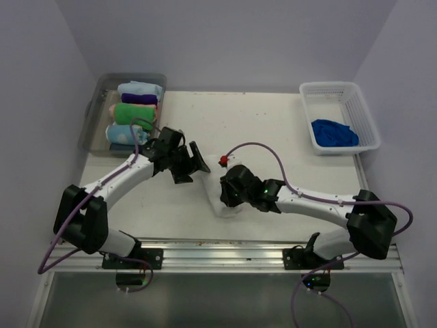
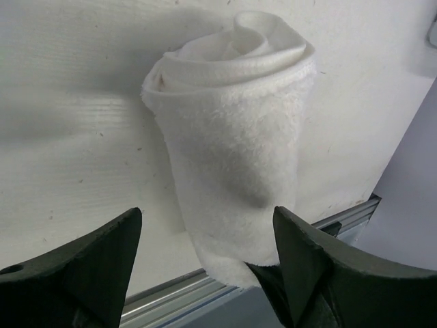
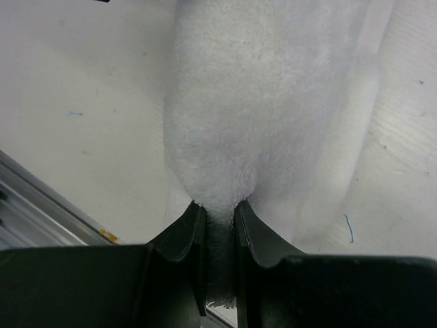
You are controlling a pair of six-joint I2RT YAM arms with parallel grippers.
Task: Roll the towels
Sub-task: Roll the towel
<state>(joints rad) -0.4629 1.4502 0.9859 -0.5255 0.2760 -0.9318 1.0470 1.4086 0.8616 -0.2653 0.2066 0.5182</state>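
The white towel [image 2: 232,150] lay rolled into a loose tube on the bench [image 1: 273,137], near the middle and toward the front rail [image 1: 218,254], between the 2 arms. In the left wrist view its spiral end showed plainly, with the layers coiled but slack.

The left fingers [image 2: 293,236] stood wide apart, 1 on each side of the roll and touching nothing. The right fingers [image 3: 193,229] were pressed nearly together, clamped on a pinch of terry at the roll's other end. The cloth bulged out just beyond the tips.

The blue towel [image 1: 334,133] sat crumpled and unrolled in the white basket [image 1: 328,85] at the far right corner, well apart from both arms.

At the far left stood a clear bin [image 1: 95,109] holding at least 5 rolled cloths, among them a pale blue roll [image 1: 140,87], a purple roll [image 1: 140,99], a green roll [image 1: 133,111] and a dotted roll [image 1: 123,133]. A small red item [image 1: 222,161] sat on top of the right wrist; I could not tell what it was.
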